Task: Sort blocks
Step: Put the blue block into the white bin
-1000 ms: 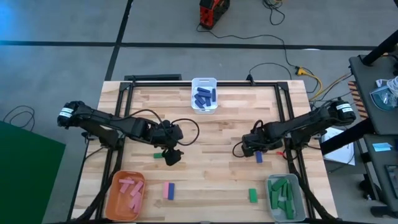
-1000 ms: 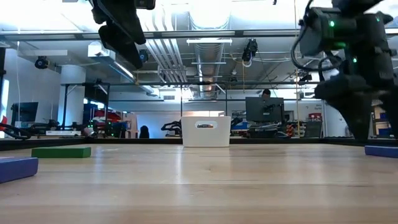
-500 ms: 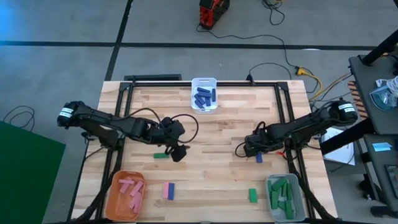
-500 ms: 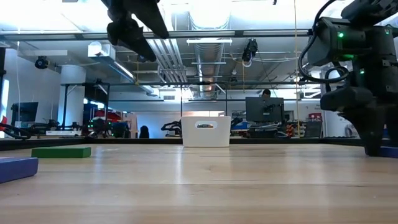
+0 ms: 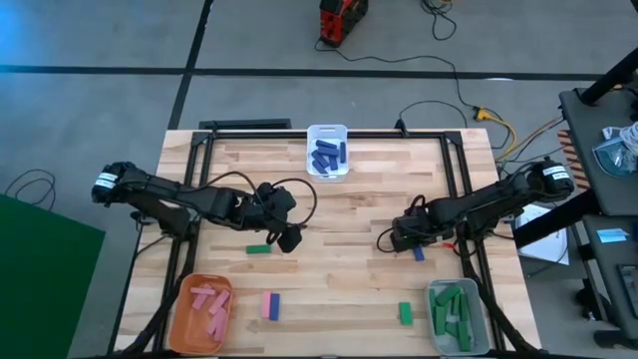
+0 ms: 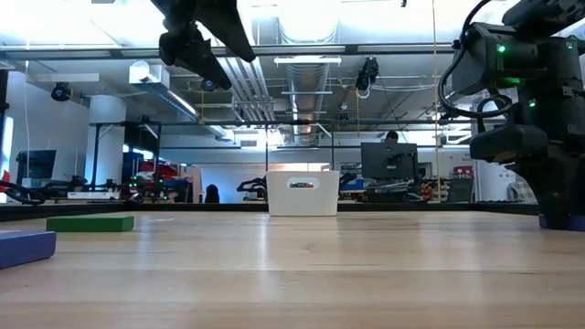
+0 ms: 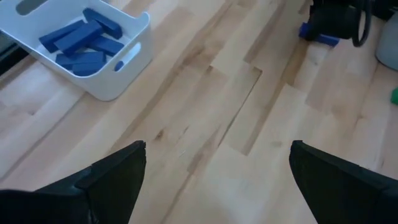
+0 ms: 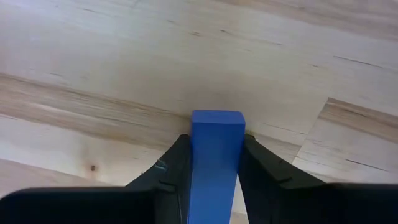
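Pale wood-grain table under everything, and the dark right gripper has a bright blue block between its black fingers. White bin full of dark blue blocks, orange bin with pink blocks, grey bin with green blocks. Loose on the boards: a green block, a pink-and-blue pair and another green block, with the black left gripper above.
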